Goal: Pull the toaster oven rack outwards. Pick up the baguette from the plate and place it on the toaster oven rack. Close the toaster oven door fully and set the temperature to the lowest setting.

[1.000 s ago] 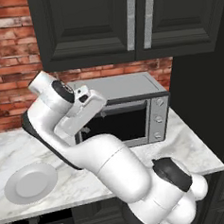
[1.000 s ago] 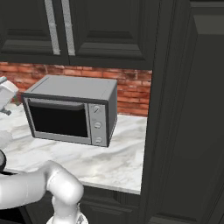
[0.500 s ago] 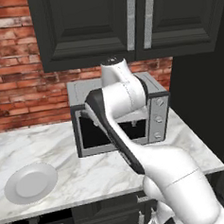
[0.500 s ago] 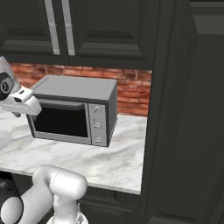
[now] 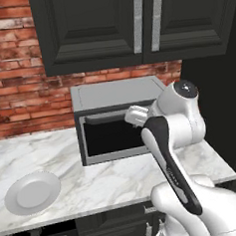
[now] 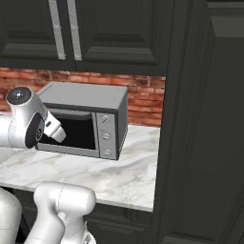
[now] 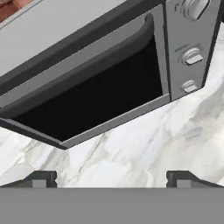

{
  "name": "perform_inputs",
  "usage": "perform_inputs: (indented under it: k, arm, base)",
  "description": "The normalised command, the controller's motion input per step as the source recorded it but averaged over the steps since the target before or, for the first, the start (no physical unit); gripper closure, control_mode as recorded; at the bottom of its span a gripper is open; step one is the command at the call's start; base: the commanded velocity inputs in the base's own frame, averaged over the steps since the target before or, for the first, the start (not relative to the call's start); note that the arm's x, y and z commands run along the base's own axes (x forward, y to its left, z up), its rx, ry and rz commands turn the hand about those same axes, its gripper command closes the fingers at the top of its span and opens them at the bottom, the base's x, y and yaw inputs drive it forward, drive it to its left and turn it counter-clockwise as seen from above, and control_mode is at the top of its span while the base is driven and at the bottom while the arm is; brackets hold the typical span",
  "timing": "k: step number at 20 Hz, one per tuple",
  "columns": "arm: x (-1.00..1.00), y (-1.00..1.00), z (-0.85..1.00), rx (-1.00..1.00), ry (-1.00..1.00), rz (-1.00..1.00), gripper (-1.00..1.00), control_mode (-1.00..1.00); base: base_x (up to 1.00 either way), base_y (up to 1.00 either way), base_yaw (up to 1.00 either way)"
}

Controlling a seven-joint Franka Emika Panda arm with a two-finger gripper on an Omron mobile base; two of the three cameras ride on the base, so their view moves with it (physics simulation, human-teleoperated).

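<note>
Since the earlier shot the arm has swung over to the right, so now its gripper (image 7: 112, 177) hangs in front of the toaster oven (image 5: 113, 95), up near the top of the door (image 7: 92, 94), with its jaws spread wide and nothing between them. The door looks shut, bar handle (image 7: 78, 57) along its top edge, three knobs (image 6: 106, 137) down the right panel, all sitting on the marble counter (image 5: 94, 179). The white plate (image 5: 32, 192) is off to the left on the counter, well apart from the oven, and I can't make out any baguette on it.
</note>
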Motion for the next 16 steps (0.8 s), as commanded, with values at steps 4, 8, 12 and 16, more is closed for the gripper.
perform_inputs:
  k: [4, 8, 12, 16]
  arm:
    - [0.0, -0.72, 0.01, 0.18, -0.38, -0.14, -1.0, -1.0]
    - [0.0, -0.67, 0.05, 0.2, -0.36, -0.13, -1.0, -1.0]
    - [0.0, -0.57, 0.05, 0.08, -0.46, -0.07, -1.0, -1.0]
    - [0.0, -0.27, -0.26, -0.01, -0.27, -0.04, -1.0, -1.0]
  base:
    - [0.0, 0.0, 0.0]
    - [0.0, 0.0, 0.0]
    - [0.0, 0.0, 0.0]
    - [0.0, 0.0, 0.0]
